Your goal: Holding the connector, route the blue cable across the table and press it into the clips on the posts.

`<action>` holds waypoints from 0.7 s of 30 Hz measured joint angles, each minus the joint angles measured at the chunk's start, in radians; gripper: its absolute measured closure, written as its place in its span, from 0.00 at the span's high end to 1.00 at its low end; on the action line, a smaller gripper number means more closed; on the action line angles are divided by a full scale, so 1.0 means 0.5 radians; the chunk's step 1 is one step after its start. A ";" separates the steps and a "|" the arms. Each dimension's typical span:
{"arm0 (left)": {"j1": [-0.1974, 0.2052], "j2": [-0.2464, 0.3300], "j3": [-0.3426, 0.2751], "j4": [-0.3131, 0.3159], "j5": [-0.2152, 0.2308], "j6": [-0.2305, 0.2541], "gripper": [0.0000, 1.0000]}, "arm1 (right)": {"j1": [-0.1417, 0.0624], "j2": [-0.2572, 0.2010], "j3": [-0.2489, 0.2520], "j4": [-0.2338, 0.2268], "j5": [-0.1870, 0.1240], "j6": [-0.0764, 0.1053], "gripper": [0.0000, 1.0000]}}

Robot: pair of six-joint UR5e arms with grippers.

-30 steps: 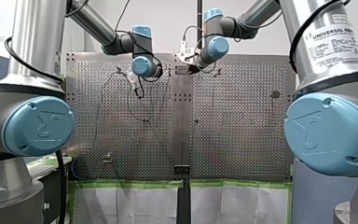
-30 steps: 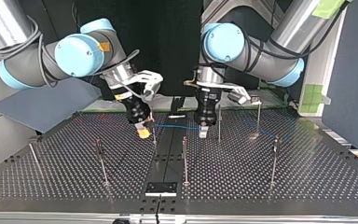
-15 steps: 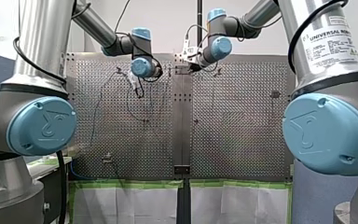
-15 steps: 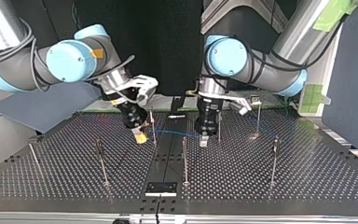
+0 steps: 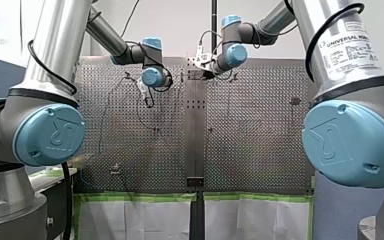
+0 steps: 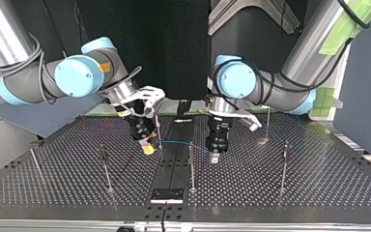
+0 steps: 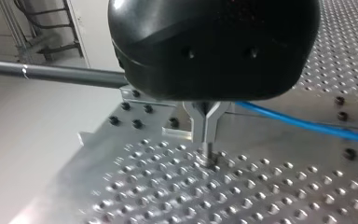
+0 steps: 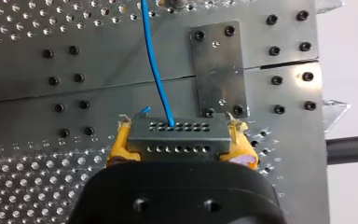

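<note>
Connector (image 8: 177, 140), a grey metal block with two rows of small holes, sits pinched between the yellow pads (image 8: 117, 148) of the right end effector (image 8: 177, 134), one pad at each end of it. The blue cable (image 8: 156, 70) leaves the block's far row of holes and runs straight ahead over the perforated tabletop (image 8: 28, 116), just beside a small bolted plate (image 8: 219, 70).

In the top view the right end effector (image 6: 148, 149) hangs low and tilted at the view's left of the centre strip, beside a thin post (image 6: 158, 128). The left end effector (image 6: 215, 155) stands upright at the strip's right. The cable spans the gap between them above the tabletop and meets the top of a second post (image 6: 191, 162). Whether it sits in a clip there cannot be told.

In the left wrist view the left end effector's metal fingers (image 7: 200, 119) are pressed together, tips down at the tabletop. The cable emerges from behind them. Whether they nip it is hidden.
</note>
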 joint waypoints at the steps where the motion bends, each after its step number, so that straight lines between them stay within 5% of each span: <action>1: 0.004 -0.016 0.008 0.000 0.010 0.000 0.00 | 0.000 0.014 -0.011 0.000 -0.001 0.001 0.00; 21: 0.065 -0.159 0.153 -0.033 0.043 0.001 0.00 | -0.150 0.101 -0.094 -0.011 -0.054 0.012 0.00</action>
